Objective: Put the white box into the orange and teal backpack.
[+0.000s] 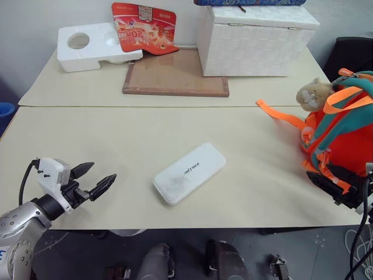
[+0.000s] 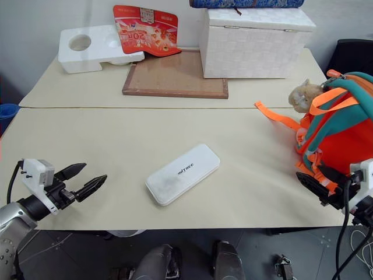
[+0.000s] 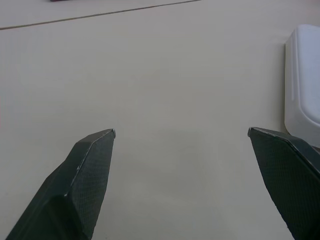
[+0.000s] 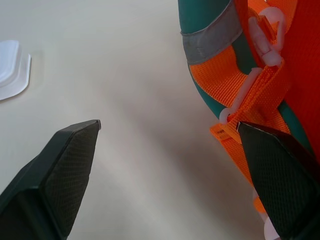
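The white box [image 1: 189,172] lies flat and slanted on the near table, lettering up; its end shows in the left wrist view [image 3: 303,85] and a corner in the right wrist view [image 4: 14,69]. The orange and teal backpack [image 1: 344,125] stands at the table's right edge with a tan plush hamster [image 1: 315,93] on it and an orange strap [image 1: 280,114] trailing left. My left gripper [image 1: 93,178] hovers open near the front left edge, well left of the box. My right gripper [image 2: 317,186] is open right beside the backpack's lower front, its straps [image 4: 250,95] close to one finger.
At the back stand a white styrofoam block with round holes [image 1: 93,46], a red printed package [image 1: 144,27], a wooden-framed board [image 1: 175,73] and a large woven white chest [image 1: 253,41]. A seam [image 1: 145,107] divides the two tabletops. A dark chair [image 1: 352,55] sits far right.
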### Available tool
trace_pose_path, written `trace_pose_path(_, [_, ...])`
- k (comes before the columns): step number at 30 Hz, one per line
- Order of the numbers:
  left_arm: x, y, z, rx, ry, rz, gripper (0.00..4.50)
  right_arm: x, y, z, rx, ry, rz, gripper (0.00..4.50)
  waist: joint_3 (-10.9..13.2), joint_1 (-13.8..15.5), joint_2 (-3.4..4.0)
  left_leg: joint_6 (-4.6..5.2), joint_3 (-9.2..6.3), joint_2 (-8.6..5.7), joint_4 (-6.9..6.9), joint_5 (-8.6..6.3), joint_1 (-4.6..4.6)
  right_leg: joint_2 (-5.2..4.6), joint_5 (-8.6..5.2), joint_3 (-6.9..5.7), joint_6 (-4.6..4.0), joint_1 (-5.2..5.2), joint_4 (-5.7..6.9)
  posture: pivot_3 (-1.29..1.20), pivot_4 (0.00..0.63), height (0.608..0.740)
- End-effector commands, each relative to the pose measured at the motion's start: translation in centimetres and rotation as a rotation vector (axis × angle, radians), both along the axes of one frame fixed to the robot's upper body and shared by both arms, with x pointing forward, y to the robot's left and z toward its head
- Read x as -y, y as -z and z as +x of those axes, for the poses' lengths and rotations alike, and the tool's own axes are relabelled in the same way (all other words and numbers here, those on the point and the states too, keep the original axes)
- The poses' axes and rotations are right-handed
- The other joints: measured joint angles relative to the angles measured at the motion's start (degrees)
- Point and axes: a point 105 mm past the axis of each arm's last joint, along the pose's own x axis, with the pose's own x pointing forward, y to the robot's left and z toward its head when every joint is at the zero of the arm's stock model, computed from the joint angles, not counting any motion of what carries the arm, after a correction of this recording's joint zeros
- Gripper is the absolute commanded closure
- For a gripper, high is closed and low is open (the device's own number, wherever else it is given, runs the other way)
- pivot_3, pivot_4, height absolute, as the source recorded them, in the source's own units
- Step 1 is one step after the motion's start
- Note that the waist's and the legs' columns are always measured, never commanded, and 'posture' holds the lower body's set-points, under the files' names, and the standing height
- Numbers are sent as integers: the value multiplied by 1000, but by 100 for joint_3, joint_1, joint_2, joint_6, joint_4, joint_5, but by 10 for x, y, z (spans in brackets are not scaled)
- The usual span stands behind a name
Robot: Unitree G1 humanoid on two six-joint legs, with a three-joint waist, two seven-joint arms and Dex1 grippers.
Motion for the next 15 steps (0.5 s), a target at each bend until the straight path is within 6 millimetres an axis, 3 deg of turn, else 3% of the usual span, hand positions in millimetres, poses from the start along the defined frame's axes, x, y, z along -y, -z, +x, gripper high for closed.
trace_pose_path(1, [6,-8,-2,37,29,18,22,0,-17,-2,49,0,-29,30,0,-1,0,0,0,0,0,0,0,0,0,0,0,0,0,0,150,740])
trace_pose_path(10, [3,-9,1,19,14,35,22,-2,-19,-5,49,-1,-35,30,0,0,0,0,0,0,0,0,0,0,0,0,0,0,0,0,150,740])
trace_pose_path(15, [2,-13,3,25,18,33,22,-13,-34,-10,92,-30,24,30,0,1,0,0,0,1,0,0,0,0,0,0,0,-1,1,0,150,740])
